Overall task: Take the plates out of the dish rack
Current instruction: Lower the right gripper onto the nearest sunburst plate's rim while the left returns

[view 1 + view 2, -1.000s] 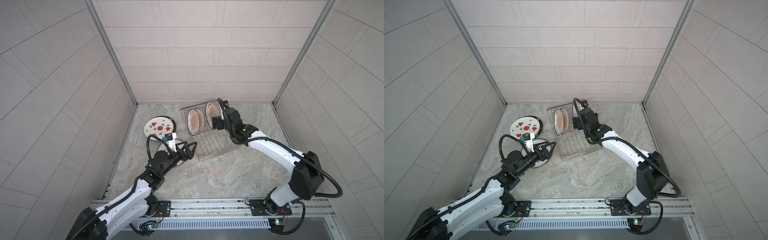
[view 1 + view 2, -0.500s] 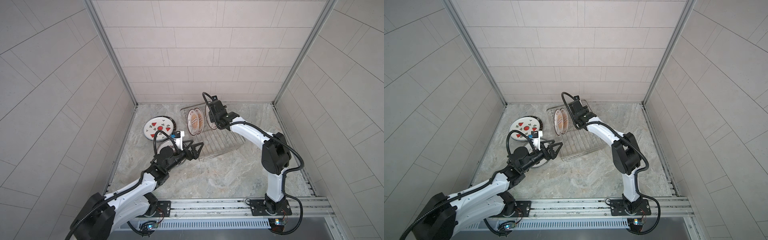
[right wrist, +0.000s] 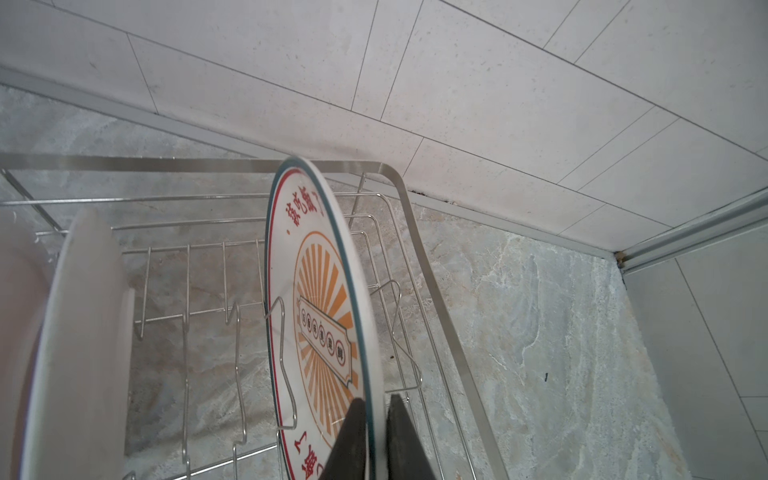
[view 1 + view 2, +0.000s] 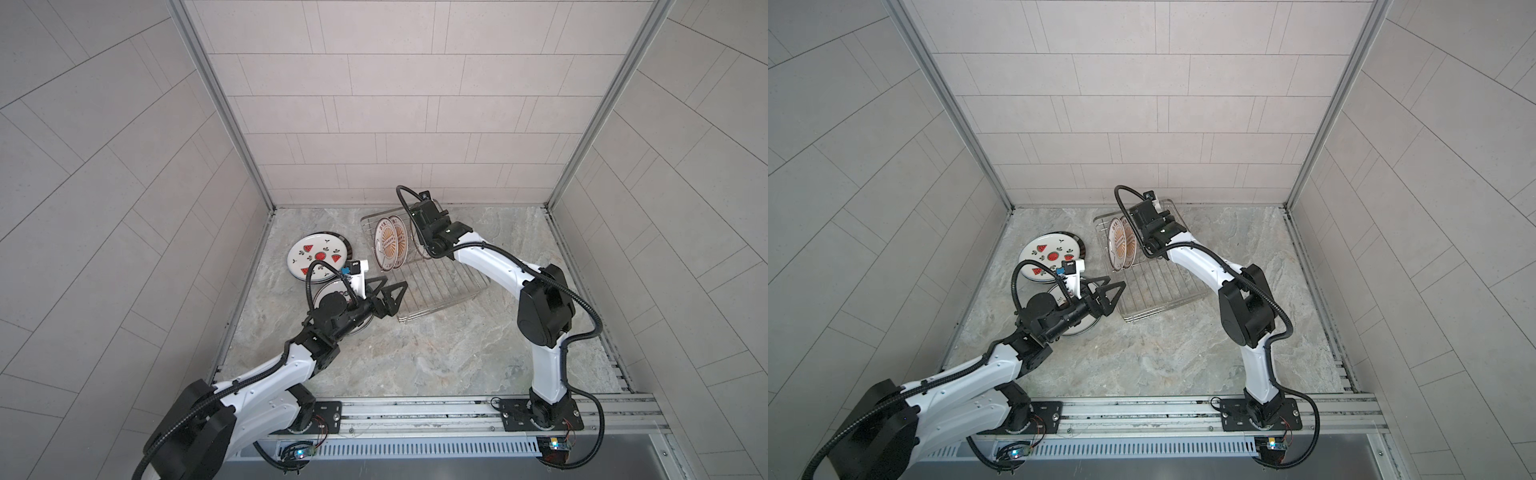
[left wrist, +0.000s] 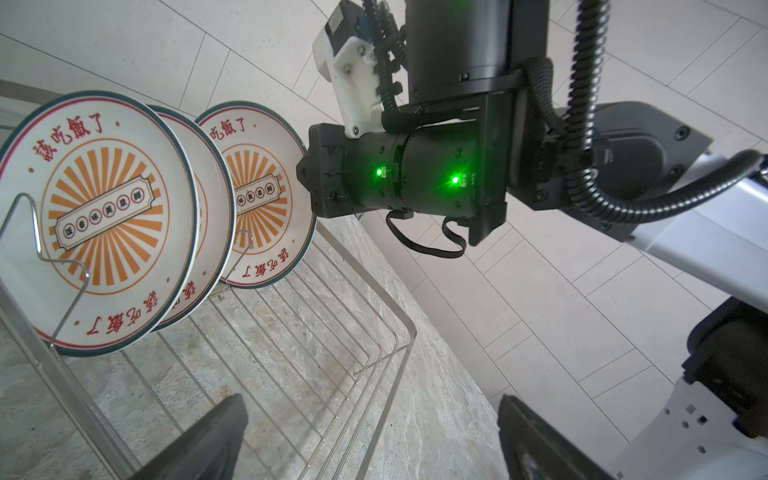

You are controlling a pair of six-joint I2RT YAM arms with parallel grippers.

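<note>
The right hand (image 3: 376, 401) is pinching the rim of the rightmost sunburst plate (image 3: 320, 291), which stands upright between prongs (image 3: 282, 332) at the far end of the dish rack (image 4: 436, 286). The grip is thin on slick ceramic, so the lift should go slowly, straight up in the plate's own plane and without twisting, until it clears the wire and the 2 other sunburst plates (image 5: 99, 216) leaning together to its left. The left hand (image 4: 390, 291), spread wide, hovers by the rack's near left corner, near the watermelon plate (image 4: 318, 257) lying flat on the counter (image 4: 415, 365)
</note>
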